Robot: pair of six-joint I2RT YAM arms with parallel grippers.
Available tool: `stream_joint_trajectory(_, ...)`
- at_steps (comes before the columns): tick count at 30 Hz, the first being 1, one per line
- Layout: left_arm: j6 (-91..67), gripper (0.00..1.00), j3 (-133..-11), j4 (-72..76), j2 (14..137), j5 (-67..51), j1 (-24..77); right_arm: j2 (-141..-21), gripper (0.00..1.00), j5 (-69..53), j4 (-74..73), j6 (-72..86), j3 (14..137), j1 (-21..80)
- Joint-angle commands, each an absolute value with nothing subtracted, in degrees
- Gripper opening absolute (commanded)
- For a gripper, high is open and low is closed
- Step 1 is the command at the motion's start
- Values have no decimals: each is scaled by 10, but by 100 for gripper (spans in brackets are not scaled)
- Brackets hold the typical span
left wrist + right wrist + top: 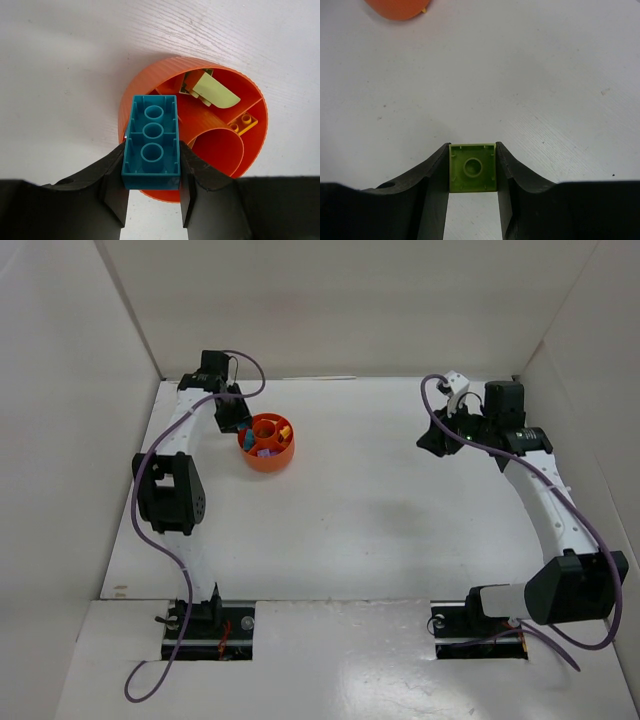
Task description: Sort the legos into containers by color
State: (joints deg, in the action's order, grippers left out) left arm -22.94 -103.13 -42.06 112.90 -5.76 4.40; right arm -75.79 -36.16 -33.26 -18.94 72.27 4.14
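Note:
The round orange-red dish (270, 457) stands at the back left of the table. In the top view it holds several small bricks, among them purple, cyan and yellow ones. My left gripper (233, 417) hangs at the dish's left rim, shut on a cyan brick (151, 141), underside toward the camera, above the rim (200, 63). A pale yellow curved piece (216, 93) and a yellow brick (243, 123) lie in separate compartments. My right gripper (437, 438) is at the back right, shut on a lime green square brick (472, 167) above bare table.
White walls enclose the table on the left, back and right. The dish's edge (400, 7) shows at the top left of the right wrist view, far from the right gripper. The arm bases sit at the near edge.

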Motion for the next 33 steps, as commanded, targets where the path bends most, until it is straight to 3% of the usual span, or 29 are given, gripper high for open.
stream_joint_trajectory(1, -227, 0, -1058, -430, 1136, -58, 41, -759, 0, -362, -333, -196, 727, 39)
stream_joint_trajectory(17, -278, 4, -1070, -442, 1136, 12, 41, -765, 0, -357, -338, -201, 727, 33)
stream_joint_trajectory(33, -307, 4, -1056, -411, 1085, -7, 36, -775, 0, -357, -338, -201, 727, 33)
